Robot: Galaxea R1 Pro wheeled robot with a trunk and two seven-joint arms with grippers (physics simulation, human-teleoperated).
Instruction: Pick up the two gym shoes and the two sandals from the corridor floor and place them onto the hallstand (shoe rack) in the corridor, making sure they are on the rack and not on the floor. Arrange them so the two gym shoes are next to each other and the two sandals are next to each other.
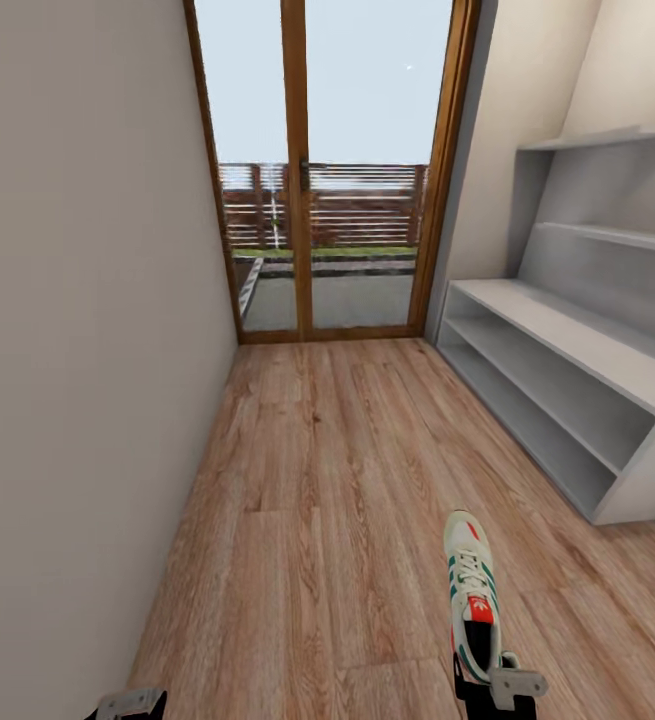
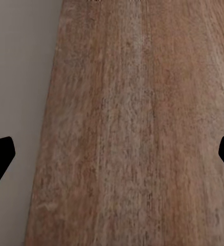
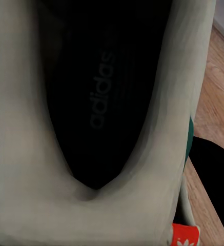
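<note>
right gripper (image 1: 497,690): clamped on the heel collar of one gym shoe (image 1: 470,590), toe forward above the corridor floor (image 1: 307,520)
shoe feel: probably light, soft collar, may sag
left gripper (image 2: 112,154): spread wide, empty
hallstand (image 1: 567,385): ahead right, shelves bare

the right gripper (image 1: 489,690) sits low at the head view's bottom edge, right of centre, its jaws closed on the heel end of a gym shoe (image 1: 470,590) (the shoe's black inside sits right up against the right wrist camera). the left gripper (image 1: 132,703) barely peeks in at the bottom left, its dark fingertips (image 2: 0,156) spread wide apart, holding nothing.
</note>
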